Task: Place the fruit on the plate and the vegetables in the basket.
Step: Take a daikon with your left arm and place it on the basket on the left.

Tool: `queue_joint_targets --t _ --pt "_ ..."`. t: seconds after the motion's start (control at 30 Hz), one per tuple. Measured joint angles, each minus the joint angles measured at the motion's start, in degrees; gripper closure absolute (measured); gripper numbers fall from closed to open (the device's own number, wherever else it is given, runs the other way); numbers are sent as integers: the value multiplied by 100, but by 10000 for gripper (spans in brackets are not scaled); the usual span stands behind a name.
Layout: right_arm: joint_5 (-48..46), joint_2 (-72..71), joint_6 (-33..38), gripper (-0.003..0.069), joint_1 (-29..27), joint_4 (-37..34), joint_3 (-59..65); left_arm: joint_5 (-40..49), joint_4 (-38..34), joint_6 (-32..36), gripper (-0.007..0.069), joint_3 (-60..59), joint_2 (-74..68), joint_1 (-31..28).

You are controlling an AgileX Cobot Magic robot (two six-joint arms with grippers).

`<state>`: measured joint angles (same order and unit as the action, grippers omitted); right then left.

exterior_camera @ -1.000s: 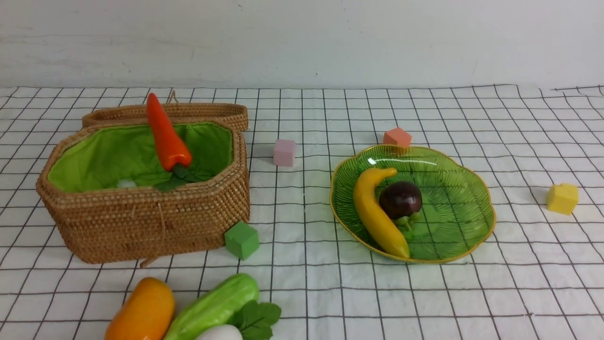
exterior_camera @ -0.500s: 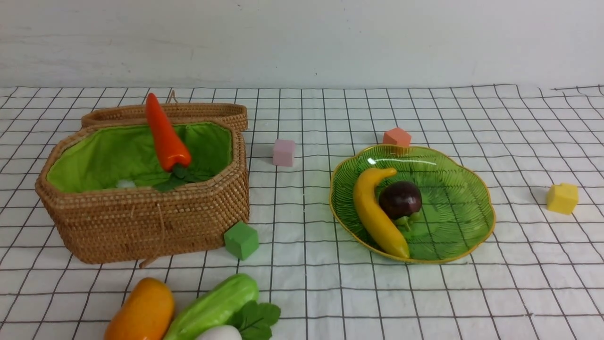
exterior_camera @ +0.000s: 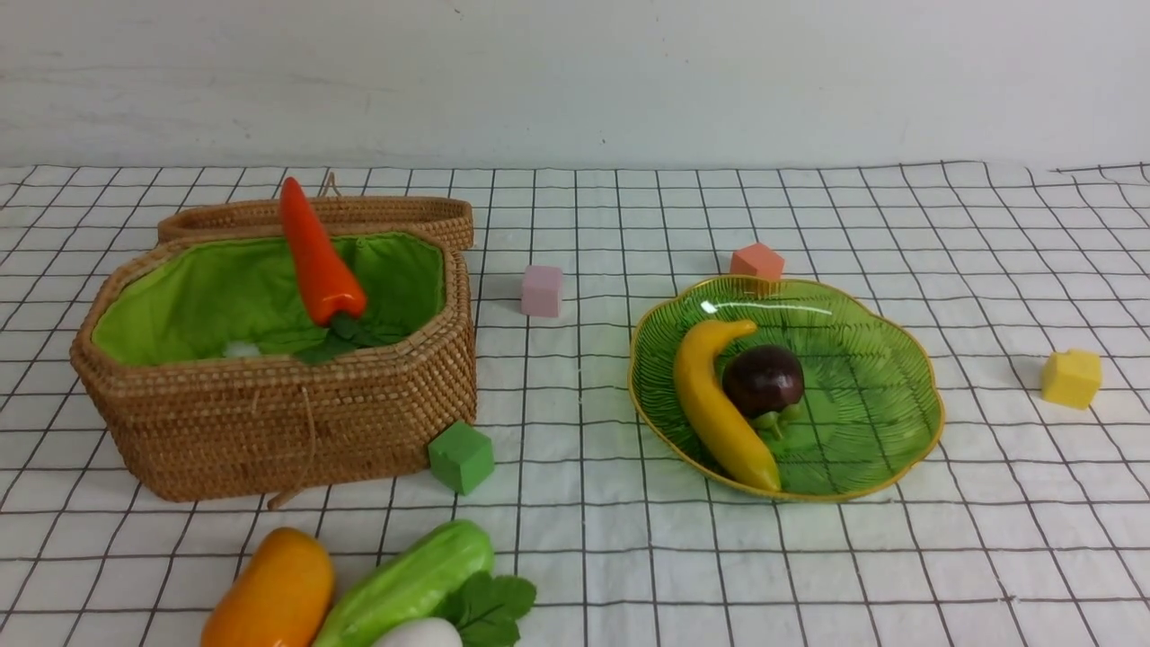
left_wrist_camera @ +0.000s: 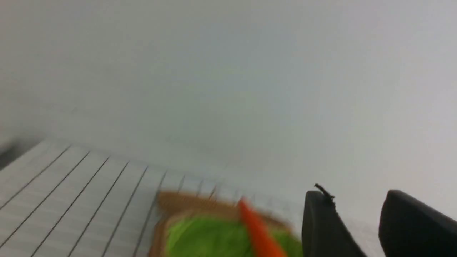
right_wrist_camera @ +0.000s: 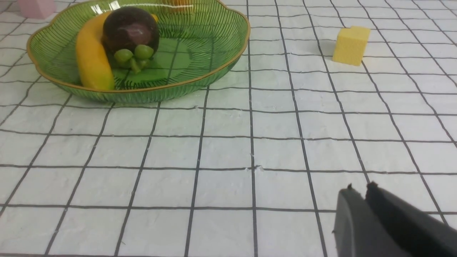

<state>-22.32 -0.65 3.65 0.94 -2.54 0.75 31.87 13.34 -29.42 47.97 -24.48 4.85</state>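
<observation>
The orange-red carrot [exterior_camera: 317,257] leans inside the open wicker basket [exterior_camera: 269,422] at the left; both show blurred in the left wrist view, carrot [left_wrist_camera: 259,232], basket [left_wrist_camera: 185,203]. The banana [exterior_camera: 719,404] and mangosteen [exterior_camera: 763,379] lie on the green plate [exterior_camera: 898,377], also seen in the right wrist view [right_wrist_camera: 221,53]. The mango [exterior_camera: 269,593], cucumber [exterior_camera: 409,584] and white radish [exterior_camera: 422,633] lie at the front edge. My left gripper [left_wrist_camera: 357,200] is open and empty, above the table. My right gripper [right_wrist_camera: 360,187] is shut and empty, low over the cloth. Neither shows in the front view.
Small cubes lie on the checked cloth: green [exterior_camera: 460,456] by the basket's front corner, pink [exterior_camera: 541,290] between basket and plate, orange [exterior_camera: 756,261] behind the plate, yellow [exterior_camera: 1071,378] at the right. The basket lid [exterior_camera: 395,211] lies behind the basket.
</observation>
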Motion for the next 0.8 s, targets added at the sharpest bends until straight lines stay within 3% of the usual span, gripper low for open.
queue_joint_targets --t 0.13,0.2,0.33,0.57,0.67,0.8 --pt "0 0 0 581 0 0 0 974 406 25 386 99 -806 381" --pt "0 0 0 579 0 0 0 1057 414 25 386 87 -969 568" --pt "0 0 0 572 0 0 0 1533 -64 218 386 57 -1764 1279" --pt "0 0 0 566 0 5 0 2145 -1013 1514 376 50 -3141 2285" --pt "0 0 0 559 0 5 0 2200 -1246 1896 324 50 -3834 2761" --pt "0 0 0 554 0 5 0 2096 -1136 2113 181 50 -4604 3182"
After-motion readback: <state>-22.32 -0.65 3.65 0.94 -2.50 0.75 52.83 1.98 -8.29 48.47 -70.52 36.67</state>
